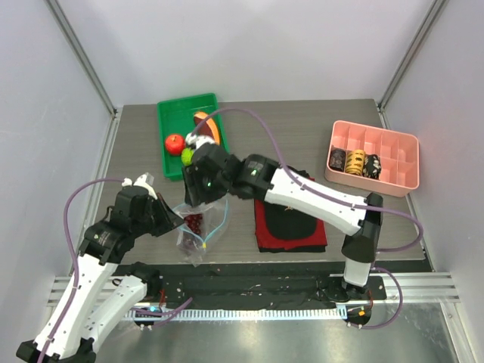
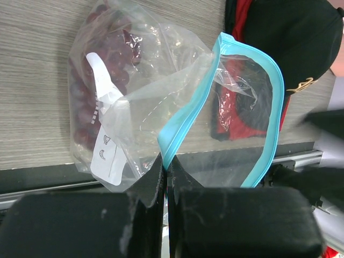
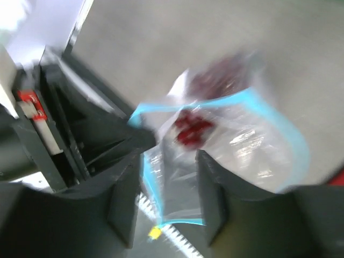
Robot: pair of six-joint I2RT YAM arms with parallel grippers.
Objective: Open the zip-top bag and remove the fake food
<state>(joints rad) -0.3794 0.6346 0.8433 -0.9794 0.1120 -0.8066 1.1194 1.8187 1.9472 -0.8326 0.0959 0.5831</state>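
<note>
While the left gripper (image 2: 166, 174) has its jaws pressed tight together on the blue zip strip (image 2: 188, 113), we can see the bag (image 2: 161, 86) held up by its rim over the table (image 1: 302, 128) near the front edge, between the two arms. Its mouth gapes open in a wide loop. One corner of the rim is pinched in those left jaws, and the rest of the strip curves off to the side.

The grapes (image 2: 107, 59) are inside the bag, bunched at the end away from the mouth, next to a white label on the plastic. Just beside the bag, on its right in the top view, lies a black and red cloth (image 1: 291, 223).

The right gripper (image 3: 169, 201) hangs over the bag's mouth with its fingers spread apart, and one side of the rim runs between them. That wrist view is pretty blurry, so we can't tell if either finger actually touches the plastic.

Further back on the left sits the green tray (image 1: 170, 113), well apart from the bag. It holds the apple (image 1: 175, 143), the melon slice (image 1: 212, 128) and the small green piece (image 1: 187, 156). At the back right is a pink box (image 1: 412, 162) with a few dark and yellow bits in one row of its compartments.
</note>
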